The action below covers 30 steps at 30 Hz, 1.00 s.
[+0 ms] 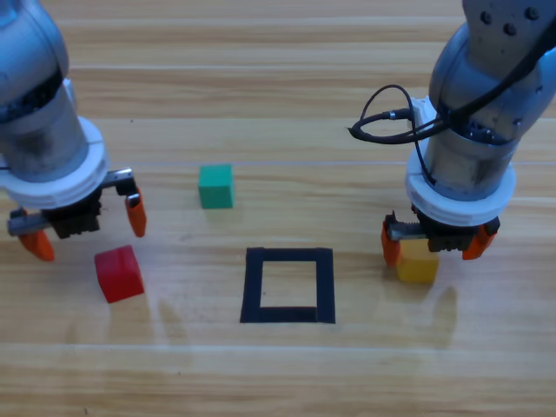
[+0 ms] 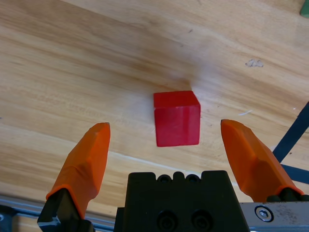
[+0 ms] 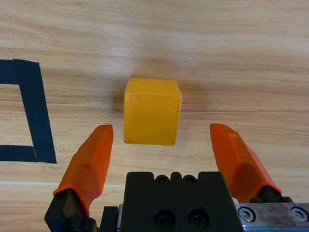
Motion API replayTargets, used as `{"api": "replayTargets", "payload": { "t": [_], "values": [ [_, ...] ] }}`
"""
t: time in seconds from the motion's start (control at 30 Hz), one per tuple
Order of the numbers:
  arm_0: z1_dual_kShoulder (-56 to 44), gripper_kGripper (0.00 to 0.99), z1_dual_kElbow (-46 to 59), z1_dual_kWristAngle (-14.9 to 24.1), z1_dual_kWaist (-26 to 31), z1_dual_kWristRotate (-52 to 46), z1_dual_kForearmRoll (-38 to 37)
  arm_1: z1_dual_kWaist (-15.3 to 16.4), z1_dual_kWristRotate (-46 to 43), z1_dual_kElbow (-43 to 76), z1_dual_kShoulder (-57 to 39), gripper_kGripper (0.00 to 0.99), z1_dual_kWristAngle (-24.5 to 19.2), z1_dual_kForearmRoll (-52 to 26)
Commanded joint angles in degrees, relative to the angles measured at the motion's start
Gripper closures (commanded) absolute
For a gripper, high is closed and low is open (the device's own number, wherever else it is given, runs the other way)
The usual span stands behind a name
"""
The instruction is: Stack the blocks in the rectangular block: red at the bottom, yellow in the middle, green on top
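The matte red cube [image 1: 119,273] sits slightly skewed left of the hollow black tape square [image 1: 288,285], before the open left pincer [image 1: 84,228]; green [image 1: 215,186] lies behind, yellow [image 1: 418,265] under the open right pincer [image 1: 439,247], on the wooden surface [image 1: 278,373].

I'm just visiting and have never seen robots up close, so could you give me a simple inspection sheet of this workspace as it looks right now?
Surface: wooden table, bare planks.
Job's things: red cube at left, green cube behind the black tape square, yellow cube to the square's right; all three lie outside the square, none stacked.
Clutter: nothing seen.
Grippers: left pincer open, just behind the red cube and not touching it; right pincer open, over the yellow cube, which sits between its jaws ungripped.
Cables: black cable loop on the right arm.
Surroundings: nothing seen beyond the table.
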Motion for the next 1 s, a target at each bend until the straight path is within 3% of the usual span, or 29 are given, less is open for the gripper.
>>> {"api": "replayTargets", "payload": {
  "t": [0.03, 0.1, 0.27, 0.43, 0.67, 0.77, 0.87, 1.0],
  "values": [
    [4.5, 0.017, 1.5, -1.6, 0.9, -1.2, -3.3, -2.1, -0.2, -0.1, 4.2, 0.179, 2.5, -1.8],
    [5.3, 0.019, 1.8, -1.9, 0.9, -1.4, -4.4, -2.4, -0.4, 0.2, 4.3, 0.205, 3.2, -2.3],
    [5.4, 0.019, 5.1, -2.6, 0.9, -2.7, -7.9, -2.4, -1.2, 0.4, 4.3, 0.485, 3.4, -2.9],
    [5.8, 0.031, 7.7, -3.0, 0.8, -3.5, -11.1, -2.4, -2.4, 0.7, 2.8, 0.972, 3.7, -3.1],
    [6.4, 0.086, 9.9, -3.1, 0.8, -3.6, -13.6, -2.5, -3.3, 3.7, -7.1, 0.990, 2.9, -3.1],
    [6.4, 0.163, 11.0, -3.2, 0.8, -3.6, -14.9, -2.5, -3.3, 5.4, -14.0, 0.990, 2.7, -3.1],
    [6.4, 0.312, 12.3, -3.4, 0.7, -3.5, -16.1, -2.5, -3.3, 6.3, -18.2, 0.990, 2.8, -3.1],
    [6.3, 0.660, 12.4, -2.9, 0.5, -2.3, -16.1, -2.5, -3.3, 6.8, -18.7, 0.990, 3.1, -3.1]
  ]
}}
